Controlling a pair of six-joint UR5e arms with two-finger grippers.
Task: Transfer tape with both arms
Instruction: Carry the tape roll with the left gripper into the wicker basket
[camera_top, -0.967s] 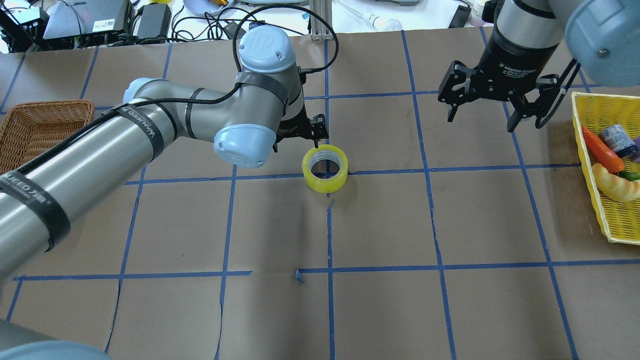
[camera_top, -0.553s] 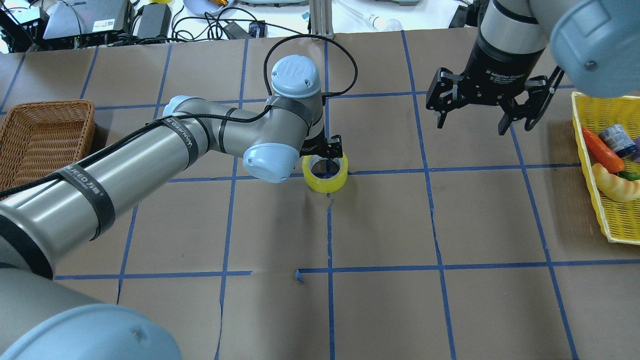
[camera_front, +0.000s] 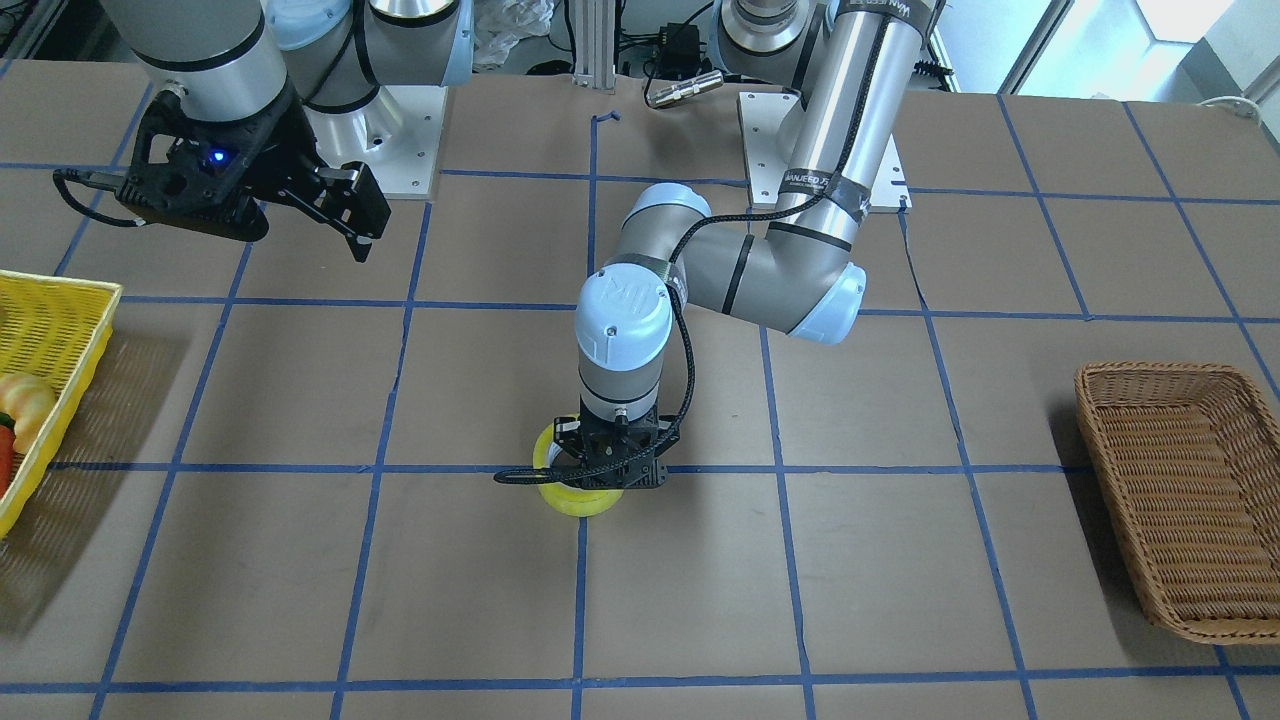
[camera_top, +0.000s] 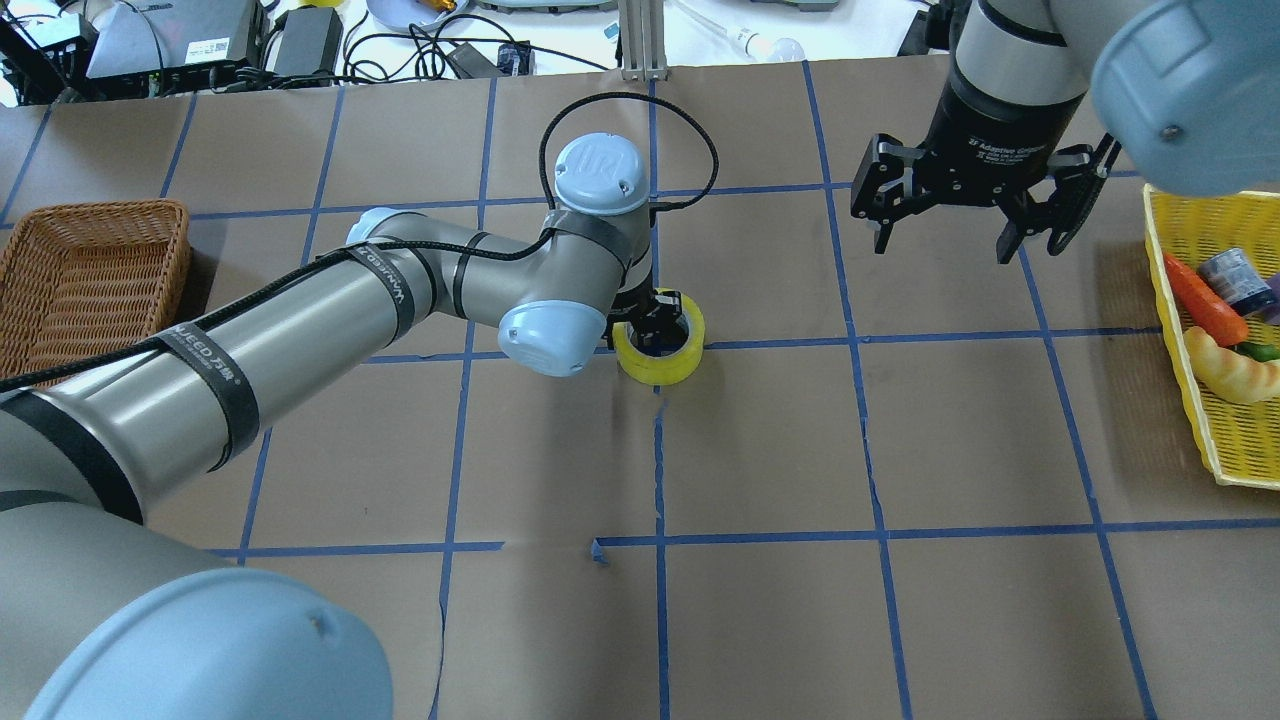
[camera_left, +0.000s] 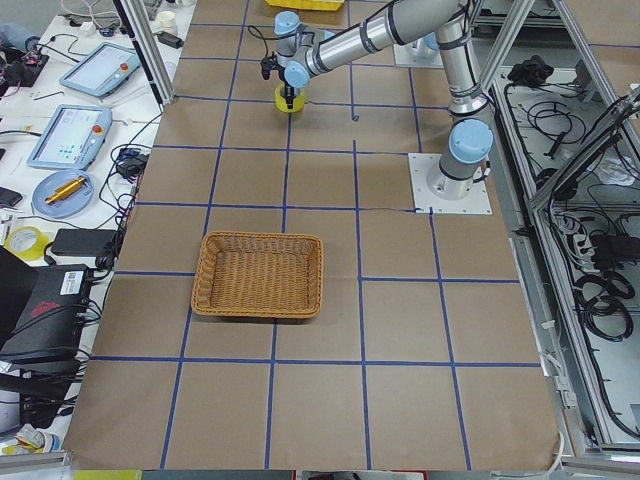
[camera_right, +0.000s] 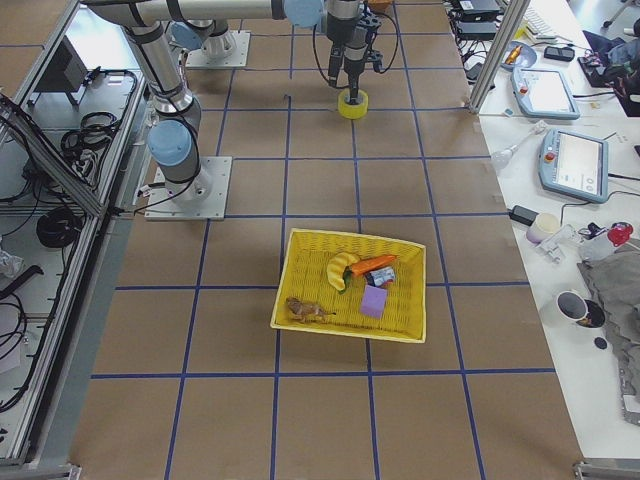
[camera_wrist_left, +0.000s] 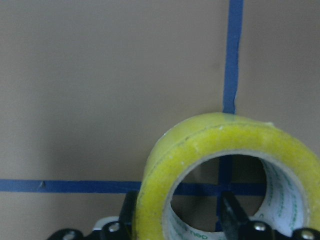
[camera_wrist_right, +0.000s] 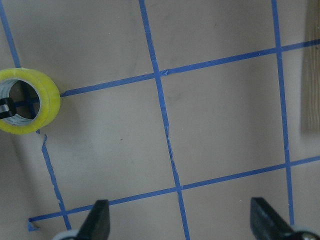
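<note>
**Inspection: tape roll at mid-table, left gripper astride its wall**

Count: one tape (camera_top: 658, 368), two arms, two grippers, two baskets.

The table (camera_top: 760, 450) is covered in brown paper marked into squares by blue grid lines (camera_top: 760, 538). The lines are torn in places. A side bench runs along the far edge, carrying two control pendants (camera_left: 68, 133), cables and small equipment.

An empty wicker basket (camera_top: 100, 206) sits at the robot's left end. A yellow basket (camera_top: 1200, 222) at the right end holds a carrot (camera_top: 1203, 298), a banana (camera_top: 1230, 372) and other small items.

The tape is a translucent yellow ring with a white core that carries green print inside. It lies flat, hole upward, on a crossing of grid lines near the table's middle.

The left arm (camera_top: 300, 320) reaches over it, and the left gripper (camera_top: 652, 322) points straight down. One of its fingers (camera_wrist_left: 231, 212) stands inside the core and the other outside the roll. A gap shows between the inner finger and the core, so the wall is not pinched.

The right arm (camera_top: 1010, 80) holds the right gripper (camera_top: 942, 248) above the table, well apart from the tape. Its fingers are spread wide and hold nothing.
</note>
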